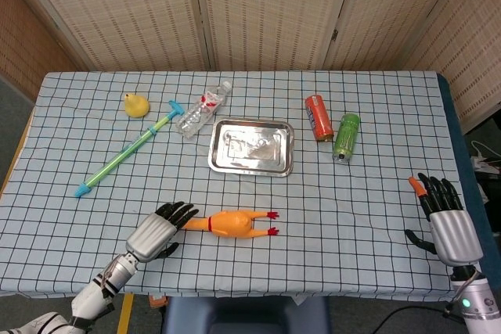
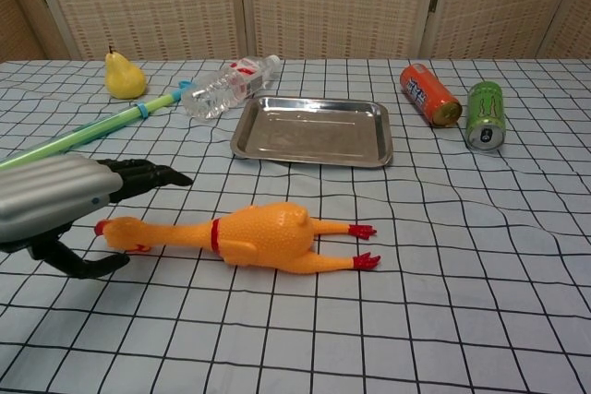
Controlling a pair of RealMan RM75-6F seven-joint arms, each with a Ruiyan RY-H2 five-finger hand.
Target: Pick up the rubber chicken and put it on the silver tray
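1. Head view: our left hand (image 1: 156,231) sits at the chicken's (image 1: 223,222) head end, fingers spread and holding nothing, the dark fingertips lying over the head and neck. We judge the step in hand to be the grasp. To do it well we should go a little further along the neck toward the body, lower the palm, and close around the neck or the front of the body so the toy does not swing when lifted. The tray (image 1: 251,146) lies beyond the fingertips and off to the right, well apart, so the carry goes forward and to the right. Our right hand (image 1: 446,220) hovers open and empty near the right table edge, well away from the chicken.

2. Chest view: the left hand (image 2: 65,205) hovers just beside the head, thumb low near the cloth and the fingers reaching above the neck; we cannot tell whether any finger touches yet. The chicken (image 2: 242,238) lies flat, stretching away to the right of the hand: an orange-yellow body with a dimpled skin, a thin neck with a red band, a red comb and red feet pointing away. It looks soft, so a firm wrap seems safer than a pinch. The tray (image 2: 314,132) is bare, past the chicken.
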